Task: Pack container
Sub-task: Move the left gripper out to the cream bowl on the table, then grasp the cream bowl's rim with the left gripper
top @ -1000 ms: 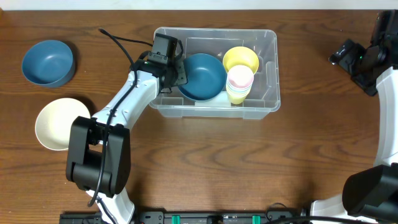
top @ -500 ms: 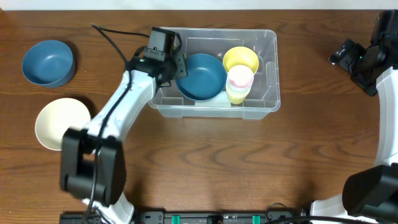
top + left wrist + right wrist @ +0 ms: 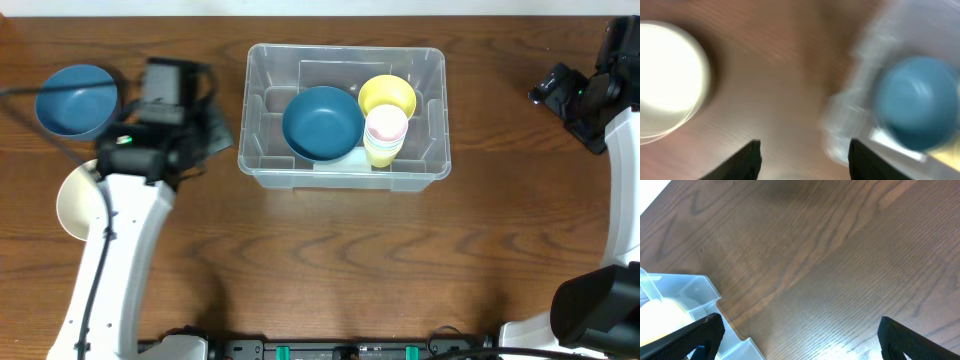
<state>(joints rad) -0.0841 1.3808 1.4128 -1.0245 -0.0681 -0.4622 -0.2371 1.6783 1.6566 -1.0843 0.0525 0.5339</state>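
The clear container [image 3: 345, 178] stands at the table's middle back. It holds a blue bowl [image 3: 323, 123], a yellow cup [image 3: 387, 95] and a stack of pale cups [image 3: 385, 137]. My left gripper [image 3: 213, 135] is to the left of the container, above the bare table, blurred by motion. In the left wrist view it [image 3: 805, 160] is open and empty, with the container [image 3: 840, 120] and its blue bowl [image 3: 917, 102] to the right. My right gripper [image 3: 560, 93] is open and empty at the far right; its wrist view [image 3: 800, 340] shows the container's corner [image 3: 695, 295].
A second blue bowl [image 3: 77, 100] sits at the far left back. A cream bowl [image 3: 72, 205] lies in front of it, partly under my left arm, and also shows in the left wrist view [image 3: 667, 80]. The table is brown wood.
My left gripper has pulled out of the container's left side and swung left over the table. The blue bowl stays in the container. The right arm has not moved.
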